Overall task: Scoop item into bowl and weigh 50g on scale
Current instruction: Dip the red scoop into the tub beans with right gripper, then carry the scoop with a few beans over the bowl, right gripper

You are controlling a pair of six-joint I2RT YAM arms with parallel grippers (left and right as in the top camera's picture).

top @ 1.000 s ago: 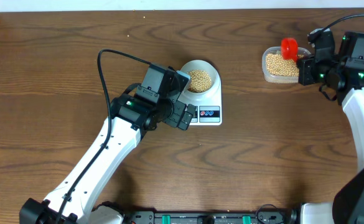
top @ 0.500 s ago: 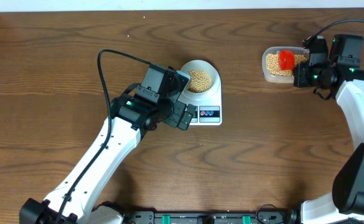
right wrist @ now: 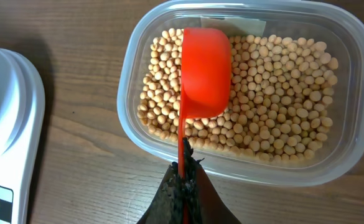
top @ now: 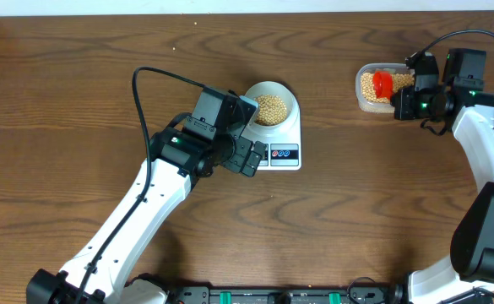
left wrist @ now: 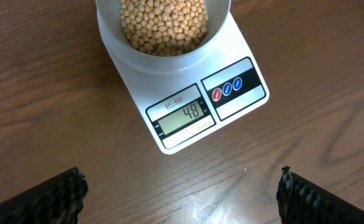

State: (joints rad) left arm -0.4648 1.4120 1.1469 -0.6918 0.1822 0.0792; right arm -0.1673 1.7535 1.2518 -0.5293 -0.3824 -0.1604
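The pale bowl (top: 293,101) holds tan beans (top: 270,108) and stands on the white scale (top: 285,154). In the left wrist view the bowl (left wrist: 169,64) is at the top and the scale (left wrist: 238,102) displays 48. My left gripper (left wrist: 182,196) hovers open just in front of the scale, with nothing between its fingers. My right gripper (right wrist: 185,171) is shut on the handle of a red scoop (right wrist: 205,71). The scoop's cup rests over the beans (right wrist: 281,106) in the clear tub (right wrist: 129,106).
The clear tub (top: 373,108) sits at the back right of the wooden table, well apart from the scale. The scale's corner (right wrist: 7,124) shows at the left edge of the right wrist view. A black cable (top: 158,78) arcs over the left arm.
My right gripper has carried the red scoop from above the tub's far right rim down and left onto the beans in the tub. The left arm has not moved.
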